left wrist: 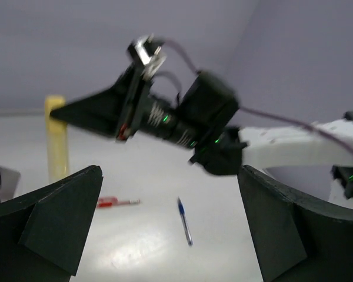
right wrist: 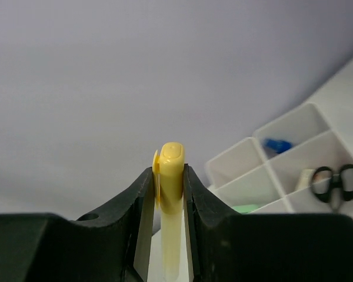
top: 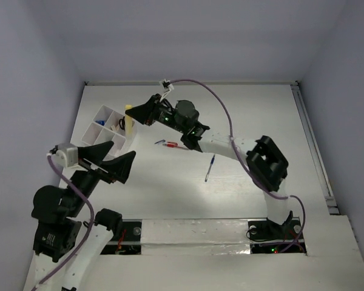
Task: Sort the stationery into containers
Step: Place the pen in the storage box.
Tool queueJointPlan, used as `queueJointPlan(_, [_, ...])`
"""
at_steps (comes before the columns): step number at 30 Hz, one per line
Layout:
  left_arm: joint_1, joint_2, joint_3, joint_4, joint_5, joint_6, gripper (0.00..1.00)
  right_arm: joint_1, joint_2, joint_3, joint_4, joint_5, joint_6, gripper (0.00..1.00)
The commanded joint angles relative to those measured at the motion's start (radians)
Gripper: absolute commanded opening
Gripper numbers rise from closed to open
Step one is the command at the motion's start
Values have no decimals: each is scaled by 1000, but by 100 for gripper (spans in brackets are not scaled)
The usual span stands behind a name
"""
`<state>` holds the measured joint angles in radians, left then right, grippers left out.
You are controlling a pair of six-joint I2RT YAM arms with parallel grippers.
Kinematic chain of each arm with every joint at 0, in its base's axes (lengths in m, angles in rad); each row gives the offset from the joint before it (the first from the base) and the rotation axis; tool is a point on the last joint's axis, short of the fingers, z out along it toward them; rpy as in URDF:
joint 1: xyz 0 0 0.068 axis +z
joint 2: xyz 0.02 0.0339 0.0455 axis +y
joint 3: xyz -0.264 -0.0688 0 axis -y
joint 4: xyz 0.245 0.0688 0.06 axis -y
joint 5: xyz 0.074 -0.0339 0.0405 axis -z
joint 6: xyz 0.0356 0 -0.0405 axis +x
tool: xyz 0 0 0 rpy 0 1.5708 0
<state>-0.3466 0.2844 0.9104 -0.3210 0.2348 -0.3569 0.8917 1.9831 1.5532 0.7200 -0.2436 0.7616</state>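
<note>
Your left claw (top: 124, 148): nearest the lens, jaws spread wide, nothing in them, moving just at the near corner of the box (top: 92, 121). Your right claw (right wrist: 167, 173): clamped on a yellow marker (right wrist: 172, 176), held upright above the box's right edge. Step in hand, likely: placing the marker. You will need to centre it over one compartment and lower it before release, because the walls are thin. Scissors (right wrist: 335, 182): inside the box. Red pen (top: 173, 145), blue pen (top: 210, 168): right of the box, open table around them. Mind both claws crowding the box.
</note>
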Motion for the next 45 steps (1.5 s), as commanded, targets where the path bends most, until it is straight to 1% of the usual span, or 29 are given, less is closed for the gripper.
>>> queueJointPlan(1, [-5, -4, 22, 103, -75, 64, 99, -1, 152, 149, 64, 73, 4, 0])
queueJointPlan(3, [-5, -2, 7, 147, -109, 81, 99, 18, 213, 229, 53, 110, -7, 0])
queueJointPlan(4, [-5, 1, -10, 160, -120, 93, 99, 18, 247, 319, 30, 136, -18, 0])
queueJointPlan(5, [-5, 4, -21, 172, -130, 96, 99, 32, 313, 368, 10, 148, -30, 0])
queueJointPlan(7, [-5, 15, -51, 203, -137, 107, 99, 42, 382, 471, -40, 174, -62, 0])
queueJointPlan(8, [-5, 18, -60, 212, -144, 108, 99, 52, 446, 561, -48, 176, -70, 0])
queueJointPlan(11, [-5, 19, -97, 247, -144, 105, 99, 52, 532, 680, -89, 184, -82, 0])
queueJointPlan(12, [-5, 19, -106, 266, -141, 102, 99, 52, 578, 744, -100, 185, -90, 0])
queueJointPlan(15, [-14, 25, -136, 301, -140, 98, 99, 61, 649, 836, -131, 211, -123, 0])
queueJointPlan(23, [-14, 41, -180, 338, -134, 102, 99, 90, 738, 930, -155, 277, -206, 0])
queueJointPlan(27, [-14, 41, -185, 339, -124, 105, 99, 99, 764, 941, -152, 303, -229, 0])
queueJointPlan(30, [-14, 41, -188, 338, -123, 111, 99, 99, 773, 930, -146, 308, -234, 0])
queueJointPlan(37, [-23, 33, -191, 329, -137, 118, 99, 131, 763, 869, -108, 303, -300, 0])
queueJointPlan(38, [-23, 33, -191, 329, -137, 116, 99, 131, 760, 861, -102, 299, -301, 1])
queueJointPlan(40, [-23, 35, -191, 330, -135, 118, 99, 131, 743, 828, -77, 288, -292, 9])
queueJointPlan(41, [-23, 33, -191, 332, -135, 118, 99, 131, 738, 821, -73, 274, -291, 21])
queueJointPlan(43, [-23, 33, -191, 330, -135, 118, 99, 141, 718, 803, -67, 264, -295, 29])
queueJointPlan(44, [-23, 33, -191, 330, -134, 118, 99, 141, 709, 791, -60, 262, -297, 37])
queueJointPlan(45, [-23, 33, -192, 330, -135, 118, 99, 141, 703, 782, -56, 260, -300, 42])
